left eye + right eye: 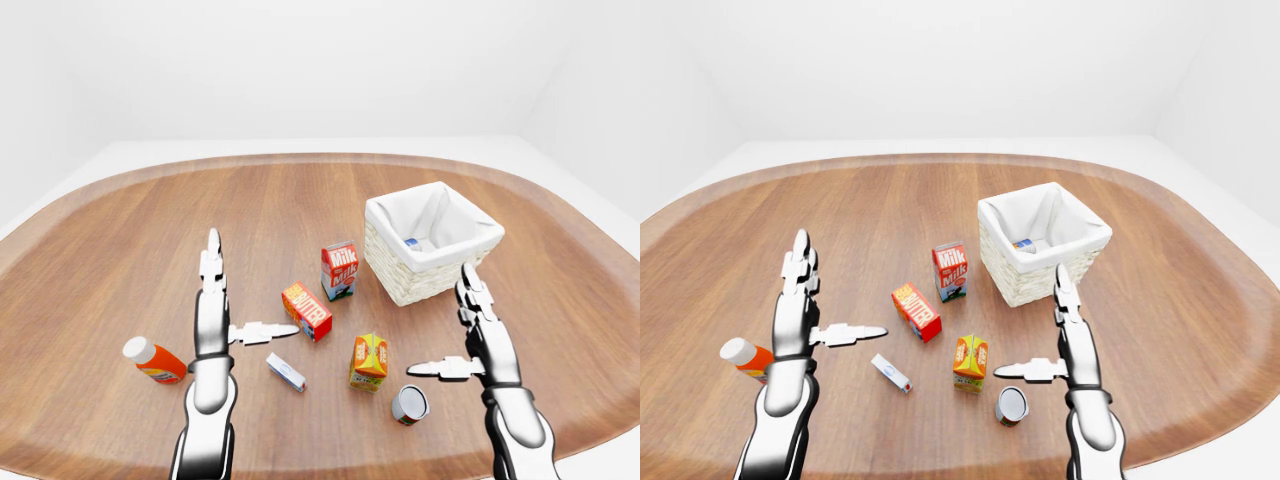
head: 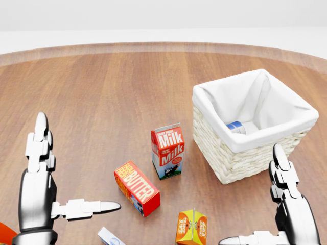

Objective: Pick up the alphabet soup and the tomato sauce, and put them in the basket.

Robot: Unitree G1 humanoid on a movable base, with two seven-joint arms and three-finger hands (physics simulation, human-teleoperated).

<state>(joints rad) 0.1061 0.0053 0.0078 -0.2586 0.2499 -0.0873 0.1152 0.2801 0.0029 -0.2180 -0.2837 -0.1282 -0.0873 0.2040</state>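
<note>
A small silver-grey can (image 1: 410,404) lies on its side on the wooden table, just below my right hand's thumb in the left-eye view. Another can with a blue mark (image 2: 235,126) lies inside the white-lined wicker basket (image 2: 240,163). I cannot read either label. My right hand (image 1: 445,330) is open and empty, with its fingers pointing up just below the basket. My left hand (image 1: 235,300) is open and empty, left of the butter box.
A milk carton (image 2: 167,151), a butter box (image 2: 136,188) and an orange juice carton (image 1: 369,361) stand between my hands. A small white and blue box (image 1: 286,372) and an orange bottle with a white cap (image 1: 154,361) lie near my left arm.
</note>
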